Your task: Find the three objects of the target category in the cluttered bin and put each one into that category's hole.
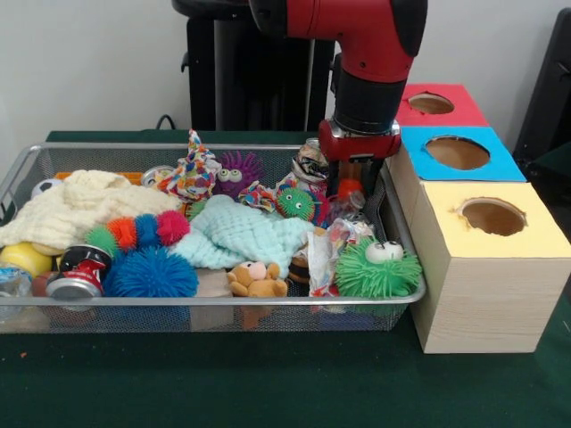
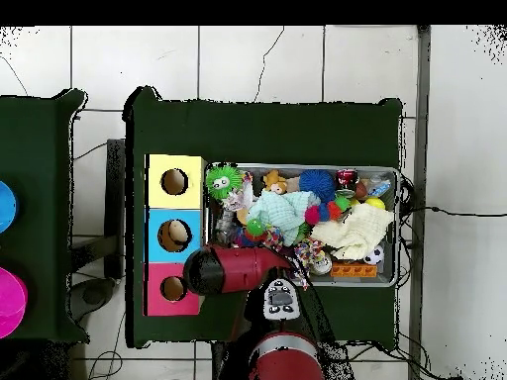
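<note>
- Nearest the camera lies the dark green tabletop (image 1: 268, 374), and on it the wire mesh bin (image 1: 214, 303) heaped with toys: a green spiky ball with an eye (image 1: 376, 267), a small teddy bear (image 1: 255, 278), a blue spiky ball (image 1: 152, 272), a crushed can (image 1: 78, 272) and a cream knitted cloth (image 1: 80, 205).
- The jaws (image 1: 350, 189) reach down into the bin's far corner on the box side, among a crumpled can (image 1: 310, 163) and small toys; whether they are released or clenched on something I cannot tell, since the clutter hides the tips.
- Just beside the bin stand three boxes with holes: yellow (image 1: 491, 234), blue (image 1: 457, 153) and red (image 1: 433, 104).
- The target category is not evident, so I would confirm the object before lifting, raise it clear of the mesh wall, then centre over the hole.
- Behind is a plain pale wall (image 1: 89, 62); the overhead view shows a tiled floor (image 2: 297, 64).
</note>
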